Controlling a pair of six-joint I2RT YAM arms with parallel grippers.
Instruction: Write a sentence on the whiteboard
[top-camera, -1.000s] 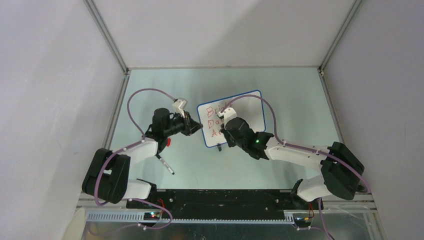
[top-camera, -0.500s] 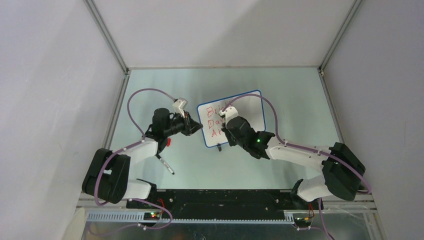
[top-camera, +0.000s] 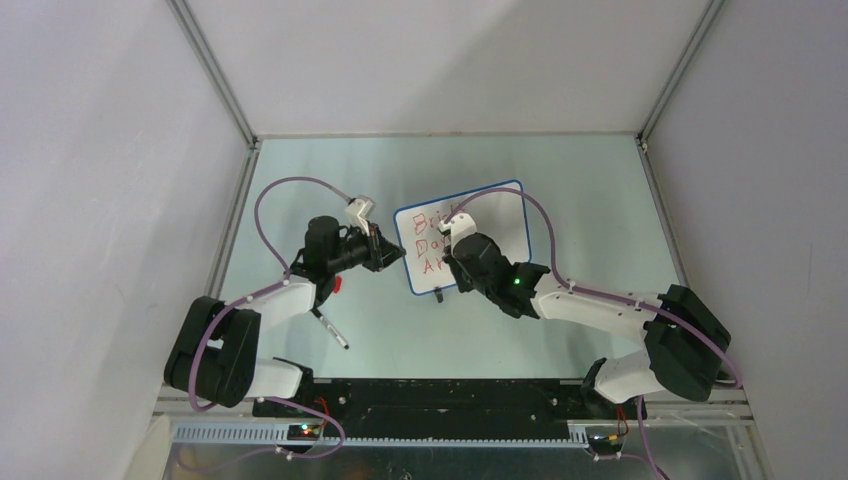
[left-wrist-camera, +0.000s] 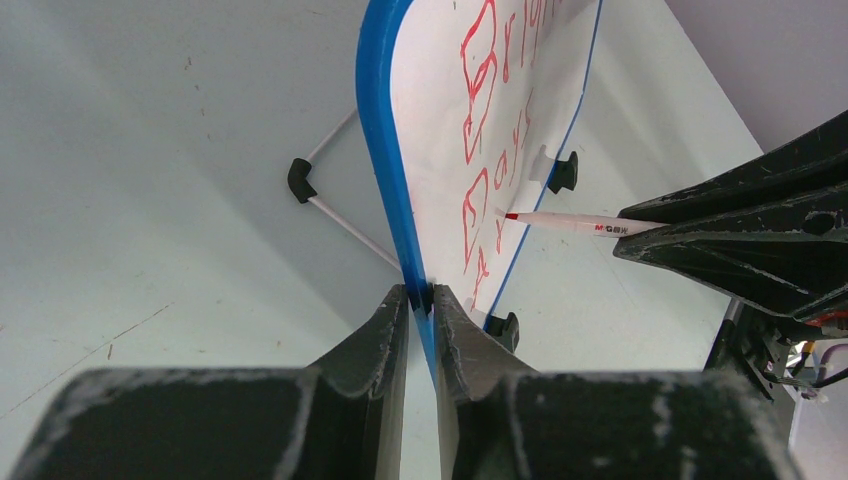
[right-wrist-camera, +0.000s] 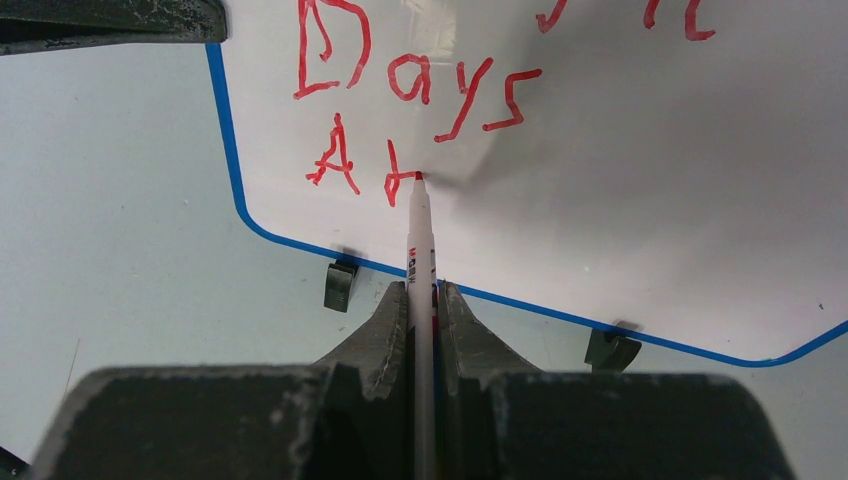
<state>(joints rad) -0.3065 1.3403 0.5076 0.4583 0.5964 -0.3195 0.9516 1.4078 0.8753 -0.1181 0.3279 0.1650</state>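
Our right pincer (right-wrist-camera: 421, 290) squeezed the red pen (right-wrist-camera: 419, 235), tip on the whiteboard (right-wrist-camera: 640, 190), which our left pincer (left-wrist-camera: 420, 297) held by its edge. The sentence (right-wrist-camera: 400, 90) reached "Days A" and part of the next letter; the last word looked unfinished.

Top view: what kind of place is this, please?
Probably a robot test cell in a lab: plain white walls on metal frame rails, and a pale green table with two robot arms mounted.
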